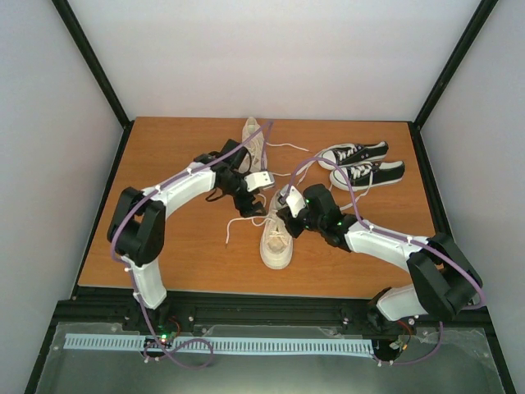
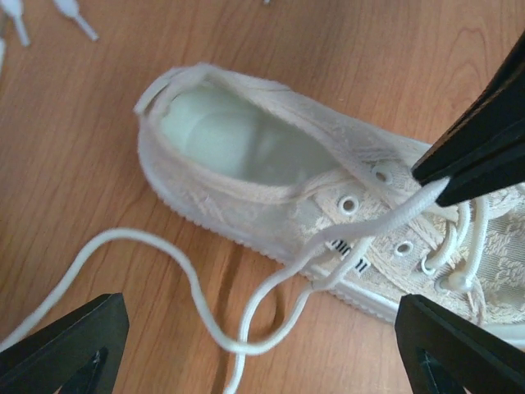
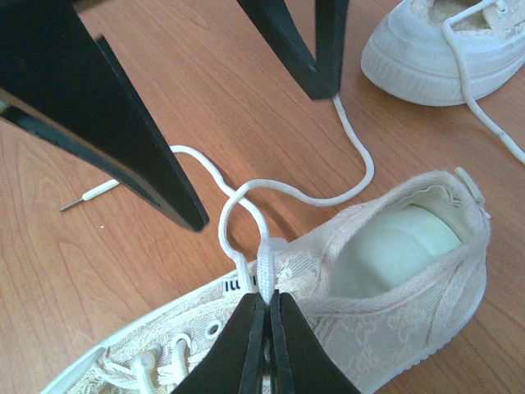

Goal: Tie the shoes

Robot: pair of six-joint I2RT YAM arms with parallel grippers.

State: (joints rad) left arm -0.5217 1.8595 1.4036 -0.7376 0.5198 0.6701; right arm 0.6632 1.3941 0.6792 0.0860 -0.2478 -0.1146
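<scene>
One cream shoe (image 1: 277, 236) lies at the table's front middle, toe toward me; the other (image 1: 255, 141) lies behind it. My right gripper (image 3: 267, 297) is shut on a white lace (image 3: 264, 256) right at the near shoe's (image 3: 394, 312) top eyelets. That lace curls in a loop on the wood (image 2: 205, 324). My left gripper (image 2: 258, 305) is wide open and empty, hovering over this loop beside the shoe (image 2: 271, 180). In the top view the left gripper (image 1: 250, 203) and right gripper (image 1: 285, 212) are close together over the shoe's heel end.
A pair of small black sneakers (image 1: 362, 162) stands at the back right. The far cream shoe's toe (image 3: 435, 49) and its loose lace (image 3: 484, 123) lie just beyond the near shoe. Lace tips (image 2: 74, 18) rest on the wooden table (image 1: 164, 246).
</scene>
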